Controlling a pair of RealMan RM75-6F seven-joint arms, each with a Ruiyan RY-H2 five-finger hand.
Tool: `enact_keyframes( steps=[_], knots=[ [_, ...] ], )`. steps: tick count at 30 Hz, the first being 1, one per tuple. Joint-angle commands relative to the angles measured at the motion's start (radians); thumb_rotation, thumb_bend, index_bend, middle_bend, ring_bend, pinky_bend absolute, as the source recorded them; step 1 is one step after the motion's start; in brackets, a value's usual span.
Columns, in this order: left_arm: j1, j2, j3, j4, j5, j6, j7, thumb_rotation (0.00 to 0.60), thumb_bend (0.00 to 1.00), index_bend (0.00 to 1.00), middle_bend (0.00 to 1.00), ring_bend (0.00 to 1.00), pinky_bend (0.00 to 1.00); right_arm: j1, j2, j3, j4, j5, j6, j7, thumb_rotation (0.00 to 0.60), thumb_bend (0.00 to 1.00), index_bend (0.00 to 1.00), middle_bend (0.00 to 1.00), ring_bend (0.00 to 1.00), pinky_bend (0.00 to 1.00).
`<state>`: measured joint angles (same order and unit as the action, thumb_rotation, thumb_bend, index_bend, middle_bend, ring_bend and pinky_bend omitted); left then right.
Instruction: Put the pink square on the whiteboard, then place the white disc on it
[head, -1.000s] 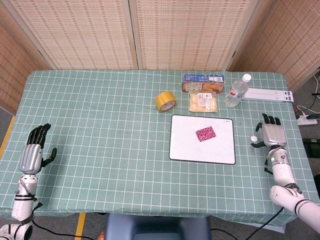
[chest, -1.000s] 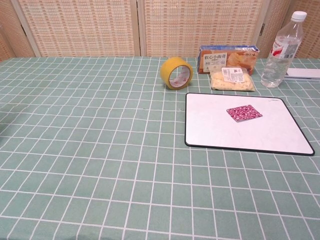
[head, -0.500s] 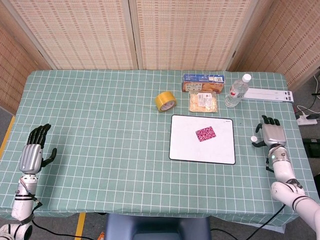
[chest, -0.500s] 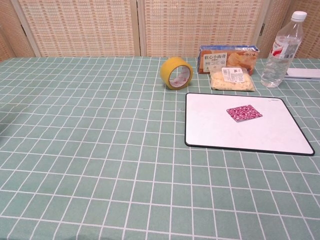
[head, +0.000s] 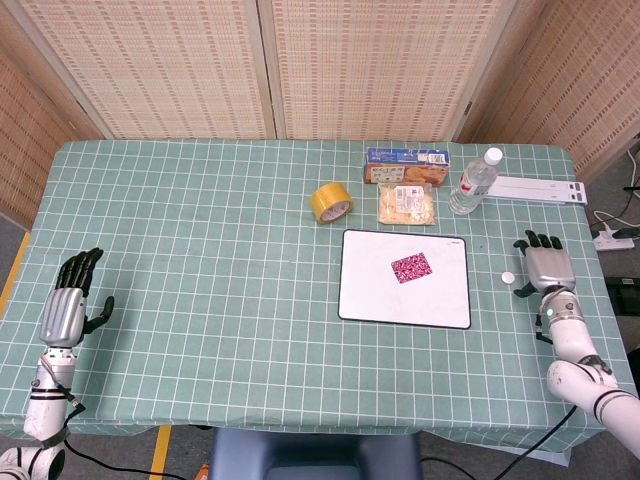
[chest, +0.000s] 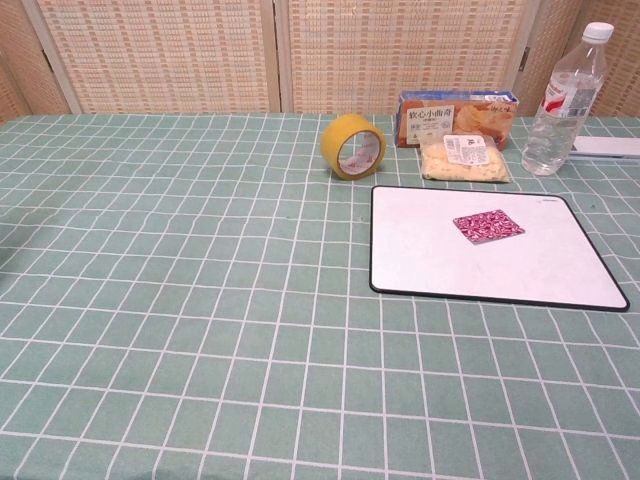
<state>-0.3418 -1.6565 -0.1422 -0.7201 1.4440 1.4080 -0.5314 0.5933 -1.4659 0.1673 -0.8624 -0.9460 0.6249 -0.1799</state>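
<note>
The pink square (head: 412, 267) (chest: 488, 226) lies flat on the whiteboard (head: 400, 300) (chest: 480, 272), right of its middle. A small white disc (head: 508, 278) sits on the green cloth to the right of the board. Just right of the disc, my right hand (head: 547, 268) rests with fingers spread and holds nothing; its thumb is near the disc but apart from it. At the table's front left, my left hand (head: 68, 305) rests open and empty. Neither hand shows in the chest view.
Behind the whiteboard stand a yellow tape roll (head: 331, 202) (chest: 353, 146), a snack box (head: 406, 166) (chest: 456, 117), a clear food bag (head: 407, 204) (chest: 463, 159) and a water bottle (head: 474, 183) (chest: 563, 100). A white strip (head: 535, 189) lies at the back right.
My right hand has drawn slightly right and toward the table's front edge, away from the disc. The disc, the pink square and the left hand have not moved.
</note>
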Motion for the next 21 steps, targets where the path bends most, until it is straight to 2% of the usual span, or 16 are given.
enact_keyframes(
  steps=[1,6,12,21],
  knots=[
    [0.0,0.0,0.001,0.001,0.0,-0.002,0.002,0.6,0.39,0.06,0.05,0.0,0.0,0.003,0.002,-0.001,-0.011,0.021,-0.002,-0.025,0.6,0.12,0.19,0.0,0.0,0.0],
    [-0.001,0.001,0.001,0.0,-0.002,-0.008,0.004,0.6,0.39,0.06,0.05,0.0,0.0,0.01,-0.007,-0.002,-0.005,0.044,-0.005,-0.055,0.6,0.12,0.22,0.0,0.0,0.0],
    [-0.001,0.001,0.003,0.001,-0.001,-0.011,0.004,0.6,0.39,0.06,0.05,0.0,0.0,0.02,-0.027,-0.001,0.018,0.064,-0.018,-0.073,0.6,0.15,0.32,0.0,0.0,0.0],
    [-0.001,0.002,0.003,0.001,-0.002,-0.014,0.002,0.6,0.39,0.06,0.05,0.0,0.0,0.032,-0.056,0.003,0.058,0.073,-0.022,-0.084,0.6,0.16,0.36,0.0,0.0,0.0]
  ],
)
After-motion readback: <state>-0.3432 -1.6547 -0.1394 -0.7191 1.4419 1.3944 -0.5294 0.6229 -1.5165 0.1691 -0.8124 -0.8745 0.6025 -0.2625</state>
